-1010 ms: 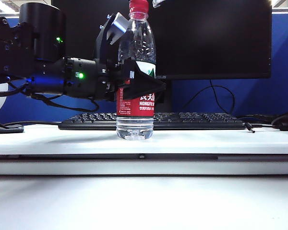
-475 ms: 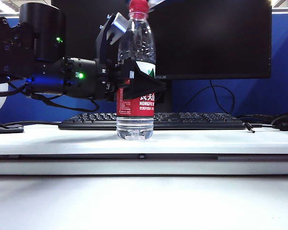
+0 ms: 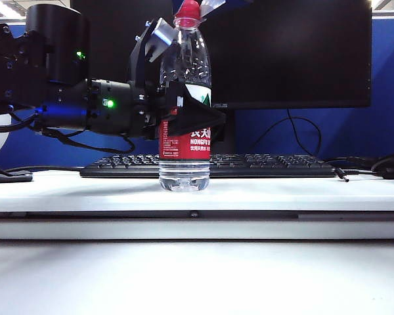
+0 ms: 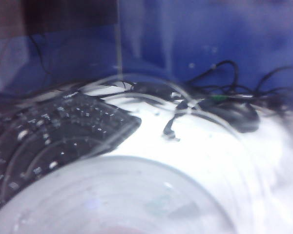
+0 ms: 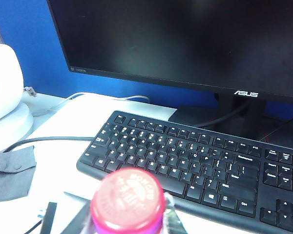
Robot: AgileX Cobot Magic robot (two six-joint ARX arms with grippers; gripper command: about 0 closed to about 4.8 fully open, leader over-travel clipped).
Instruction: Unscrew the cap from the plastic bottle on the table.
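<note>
The plastic bottle (image 3: 184, 141) stands upright on the table (image 3: 282, 193), clear, with a red and white label. My left gripper (image 3: 178, 82) comes in from the left and is shut on the bottle's body, one black finger in front of it. In the left wrist view the clear bottle (image 4: 117, 195) fills the frame and hides the fingers. The red cap (image 3: 189, 10) sits on the neck, slightly tilted. My right gripper (image 5: 128, 217) reaches in nearly level at the height of the cap, with silver pads (image 5: 173, 220) pressed against both sides of the cap (image 5: 128, 197).
A black keyboard (image 3: 262, 165) lies just behind the bottle, below a dark monitor (image 3: 289, 52). A mouse and cables (image 3: 391, 169) are at the far right. The right wrist view shows a white rounded object (image 5: 5, 112) and a grey cloth (image 5: 10, 170) beside the keyboard (image 5: 195, 161).
The right gripper's fingers have closed in on the cap at the top edge, and the cap has shifted slightly and now sits tilted. The left gripper and the bottle's body have not moved.
</note>
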